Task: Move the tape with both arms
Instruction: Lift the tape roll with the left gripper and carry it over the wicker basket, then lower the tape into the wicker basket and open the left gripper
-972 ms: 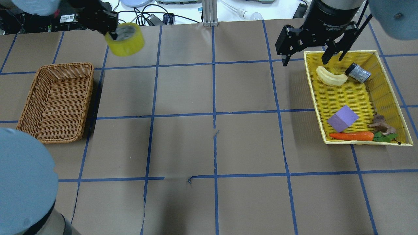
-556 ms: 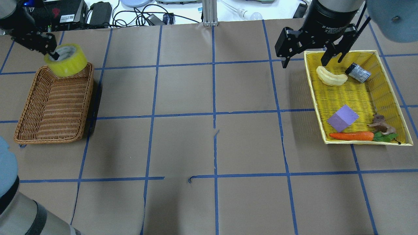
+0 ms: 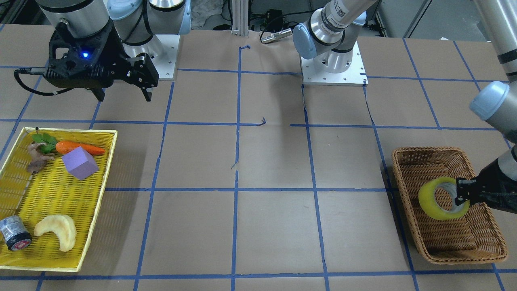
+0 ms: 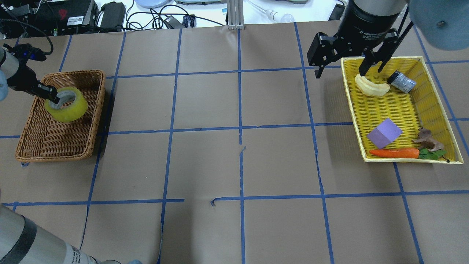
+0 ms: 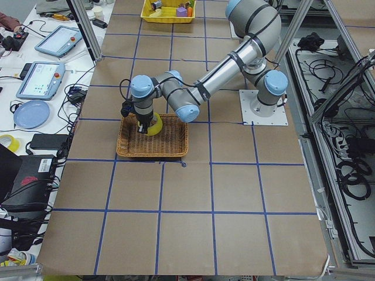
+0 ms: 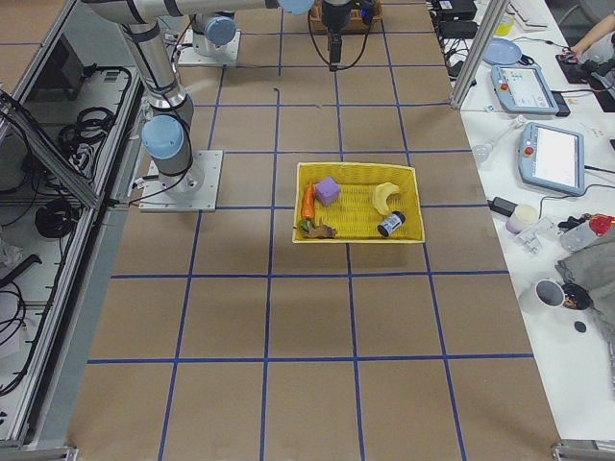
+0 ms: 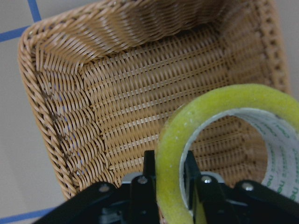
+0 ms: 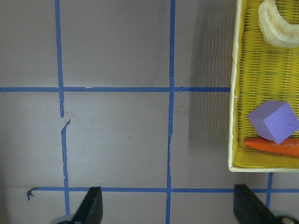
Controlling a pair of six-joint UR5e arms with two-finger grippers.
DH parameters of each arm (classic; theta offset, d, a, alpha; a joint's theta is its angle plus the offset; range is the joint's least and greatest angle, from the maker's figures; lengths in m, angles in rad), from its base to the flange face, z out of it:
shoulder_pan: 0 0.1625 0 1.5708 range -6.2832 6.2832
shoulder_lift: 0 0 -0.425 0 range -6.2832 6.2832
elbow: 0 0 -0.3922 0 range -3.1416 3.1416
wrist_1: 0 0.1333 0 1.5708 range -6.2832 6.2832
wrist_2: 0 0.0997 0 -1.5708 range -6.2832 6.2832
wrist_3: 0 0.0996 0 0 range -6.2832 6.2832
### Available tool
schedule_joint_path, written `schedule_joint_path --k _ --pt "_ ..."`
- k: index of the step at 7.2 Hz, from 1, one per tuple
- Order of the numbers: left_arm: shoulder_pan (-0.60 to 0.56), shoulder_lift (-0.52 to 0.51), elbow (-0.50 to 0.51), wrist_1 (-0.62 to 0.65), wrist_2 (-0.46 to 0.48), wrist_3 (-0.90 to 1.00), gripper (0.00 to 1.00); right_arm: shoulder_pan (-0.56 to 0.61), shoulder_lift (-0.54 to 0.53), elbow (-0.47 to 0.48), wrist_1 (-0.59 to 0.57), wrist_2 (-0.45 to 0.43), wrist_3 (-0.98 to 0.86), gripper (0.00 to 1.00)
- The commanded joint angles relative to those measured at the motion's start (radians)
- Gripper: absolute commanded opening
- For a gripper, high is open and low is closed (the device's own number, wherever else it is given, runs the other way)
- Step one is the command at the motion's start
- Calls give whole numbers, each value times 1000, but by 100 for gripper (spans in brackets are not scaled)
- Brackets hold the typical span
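Note:
The yellow tape roll (image 4: 67,108) hangs tilted over the far half of the brown wicker basket (image 4: 98,110) at the table's left. My left gripper (image 4: 51,96) is shut on the tape's wall, one finger inside the core. In the left wrist view the tape (image 7: 224,135) is clamped between the fingers (image 7: 148,170) above the basket floor (image 7: 140,93). The front-facing view shows the tape (image 3: 428,198) in the basket (image 3: 428,150). I cannot tell whether it touches the bottom. My right gripper (image 4: 340,71) is open and empty, high by the yellow tray's far left corner.
The yellow tray (image 4: 399,106) at the right holds a banana (image 4: 372,87), a small silver-wrapped cylinder (image 4: 402,81), a purple cube (image 4: 384,132), a carrot (image 4: 395,153) and a brown figure (image 4: 427,139). Cables and devices lie beyond the table's far edge.
My left gripper carried the tape from the far edge leftward, then down and nearer over the wicker basket. The right gripper stayed almost still.

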Motion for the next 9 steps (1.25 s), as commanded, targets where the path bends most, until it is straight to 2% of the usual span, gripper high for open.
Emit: schedule_joint_path --k 1,2,5,6,7,8,9 --pt "33 -14 -37 30 -6 22 27 1 0 4 0 0 0 100" --pt "39 -9 -37 20 -1 27 98 1 0 4 0 0 0 100" --pt "18 81 -6 -118 43 -1 100 1 0 4 0 2 0 100" --pt "12 129 8 -196 40 -78 100 1 0 4 0 0 0 100" --pt "-49 178 30 -267 40 -207 100 1 0 4 0 2 0 100" --pt "-147 225 63 -337 73 -332 100 1 0 4 0 2 0 100" --pt "-245 265 84 -402 62 -498 100 1 0 4 0 2 0 100"
